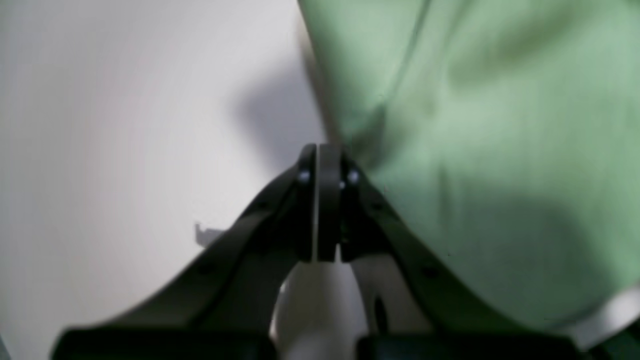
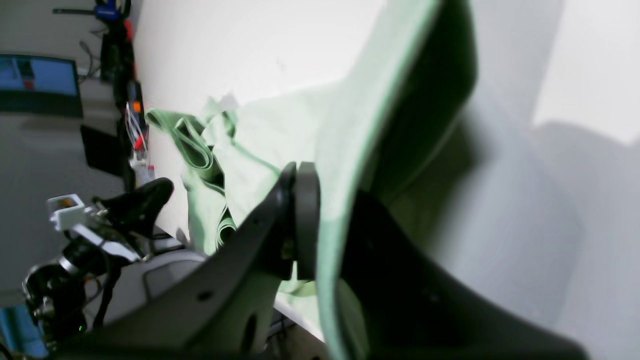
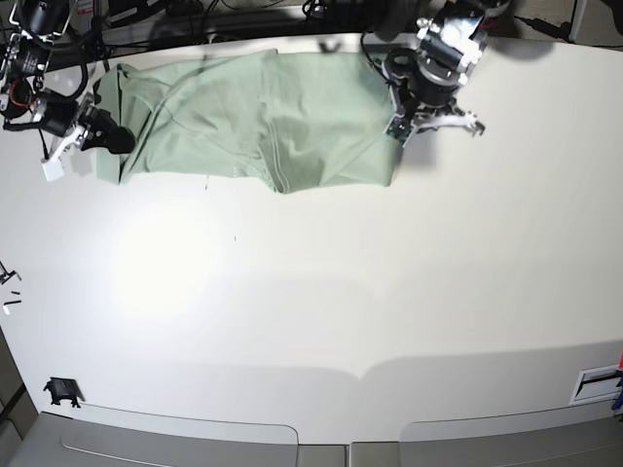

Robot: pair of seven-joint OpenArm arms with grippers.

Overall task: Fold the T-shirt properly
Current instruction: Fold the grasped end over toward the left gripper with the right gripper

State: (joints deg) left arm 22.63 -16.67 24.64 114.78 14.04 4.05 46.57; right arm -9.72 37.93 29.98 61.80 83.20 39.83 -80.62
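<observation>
T-shirt: half-folded band on the counter. Right hand pinches its edge; left hand, beside the opposite edge, is closed, apparently on nothing. Next: regrasp that edge, likely.

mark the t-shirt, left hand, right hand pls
T-shirt [image 3: 243, 126], base view, middle of the spread cloth.
Left hand [image 1: 320, 165], left wrist view, tips of the shut fingers.
Right hand [image 2: 325, 200], right wrist view, cloth pinched between the fingertips.

The left wrist shot was pretty blurry, with soft shadows; the overhead had a glare patch blowing out the white counter.
</observation>
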